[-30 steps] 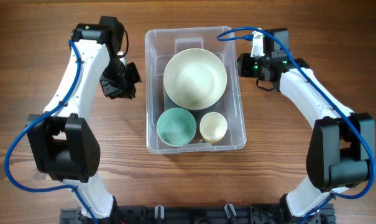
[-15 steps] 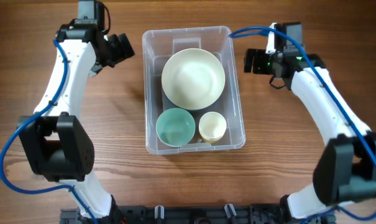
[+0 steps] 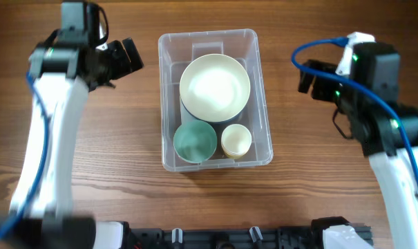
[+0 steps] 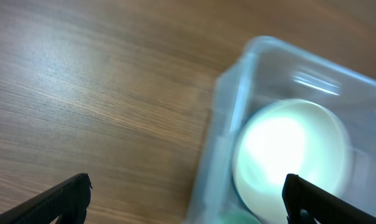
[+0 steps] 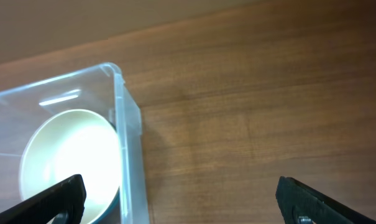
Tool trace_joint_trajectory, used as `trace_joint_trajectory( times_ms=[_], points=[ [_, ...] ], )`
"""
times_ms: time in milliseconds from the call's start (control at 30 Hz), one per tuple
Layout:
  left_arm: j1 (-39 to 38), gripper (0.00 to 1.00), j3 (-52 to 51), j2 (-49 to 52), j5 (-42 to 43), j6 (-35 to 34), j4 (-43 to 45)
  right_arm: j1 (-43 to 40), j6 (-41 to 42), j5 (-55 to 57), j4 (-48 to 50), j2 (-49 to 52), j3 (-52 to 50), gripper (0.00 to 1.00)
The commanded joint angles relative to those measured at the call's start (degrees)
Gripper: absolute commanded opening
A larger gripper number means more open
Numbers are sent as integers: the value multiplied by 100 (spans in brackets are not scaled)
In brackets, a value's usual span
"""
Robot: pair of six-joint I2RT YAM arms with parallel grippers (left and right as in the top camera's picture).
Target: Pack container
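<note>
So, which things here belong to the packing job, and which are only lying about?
Belonging to the job:
- container
- large cream bowl, teal bowl and small cream cup, all already inside it

Only lying about:
- no loose item shows; outside the container there is just the wooden table

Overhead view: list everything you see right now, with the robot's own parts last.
container: 1, clear plastic, table centre
large bowl: 1, cream, far half of the container
small bowl: 1, pale green, container's near-left corner
cup: 1, cream, container's near-right corner
table: 1, brown wood, under everything
left fingers: 1 pair, black, apart, left of the container
right fingers: 1 pair, black, apart, right of the container
</note>
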Motion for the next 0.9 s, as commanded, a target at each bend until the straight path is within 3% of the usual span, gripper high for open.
trace_joint_trajectory(
  times_ms=[0,233,400,867],
  points=[
    [-175,100,-573,-1246,-15,61,15,11,273,142,-114,-944,-463,100],
    [-264,100,-2540,-4046,-35,-63,459,11,271,138,-341,-3049,-1963,100],
    [-264,100,-3591,-5565,-33,-540,535,9,448,168,-461,-3847,-2446,100],
    [-264,100,-3779,-5834,-33,-533,249,9,616,181,-518,-3840,-2444,100]
  ],
)
